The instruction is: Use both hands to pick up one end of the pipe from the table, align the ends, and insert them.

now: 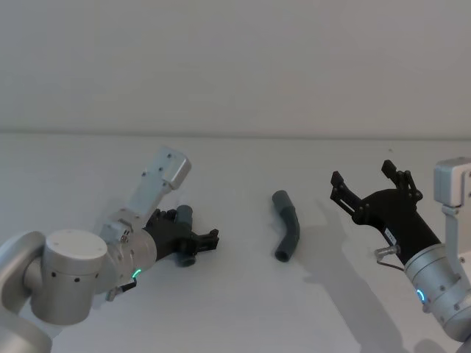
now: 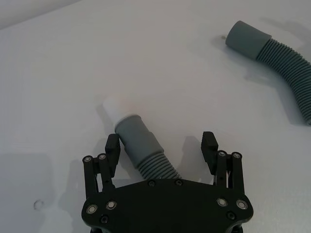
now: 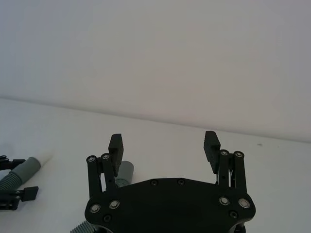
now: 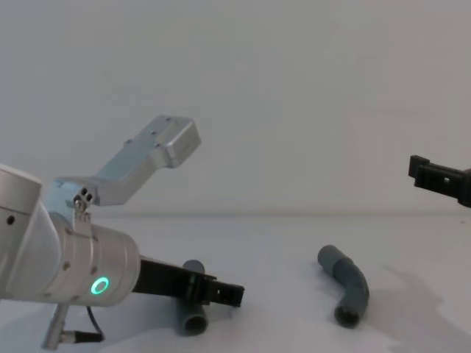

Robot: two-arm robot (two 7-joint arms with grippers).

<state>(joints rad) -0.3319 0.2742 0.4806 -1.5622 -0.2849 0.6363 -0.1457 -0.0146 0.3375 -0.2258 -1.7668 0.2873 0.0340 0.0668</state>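
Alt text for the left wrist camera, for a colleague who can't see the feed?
The left gripper is open, its fingers either side of a ribbed hose piece whose grey cuff ends in a white tip, lying on the white table. A second hose piece lies farther off, apart.

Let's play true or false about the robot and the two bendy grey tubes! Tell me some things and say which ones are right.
1. The left gripper is open, with a pipe piece between its fingers. True.
2. That piece has a white tip. True.
3. The right gripper is squeezing the other pipe piece. False: it is open and empty, up above the table, where that piece lies.
4. The two pieces are already joined. False: they lie apart on the table.
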